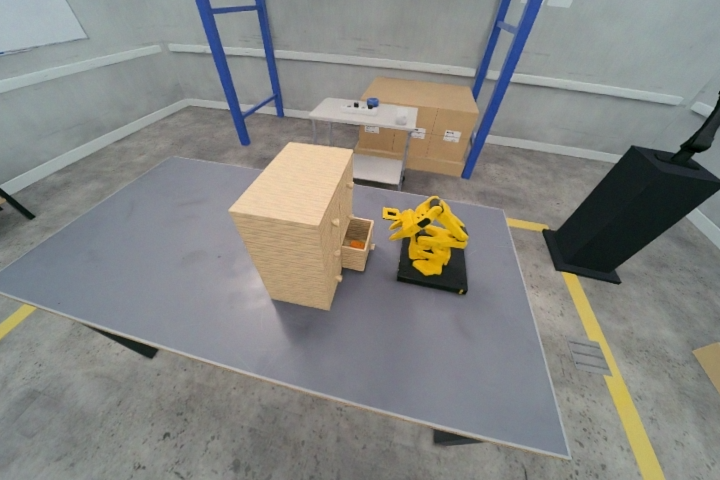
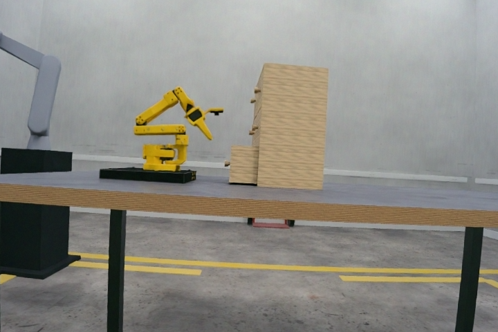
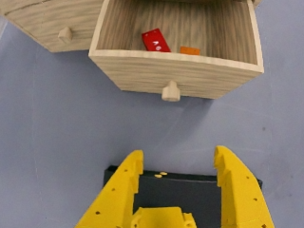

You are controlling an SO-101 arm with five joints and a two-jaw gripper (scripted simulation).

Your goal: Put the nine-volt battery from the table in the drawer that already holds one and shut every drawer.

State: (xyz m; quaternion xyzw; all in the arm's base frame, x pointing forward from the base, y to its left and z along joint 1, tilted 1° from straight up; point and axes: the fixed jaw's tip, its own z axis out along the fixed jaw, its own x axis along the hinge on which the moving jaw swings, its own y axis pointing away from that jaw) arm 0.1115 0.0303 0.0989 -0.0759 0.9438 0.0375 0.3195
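A wooden cabinet stands on the table with one low drawer pulled out. In the wrist view a red block with white marks lies in that drawer, left of a small orange piece, partly hidden by the front wall. The orange piece also shows in the top view. I cannot tell which of them is a nine-volt battery. My gripper is open and empty, above and in front of the open drawer. No battery shows on the table.
The neighbouring drawer front with its knob is beside the open drawer. Further knobs stick out above. The open drawer's knob points toward the arm's black base.
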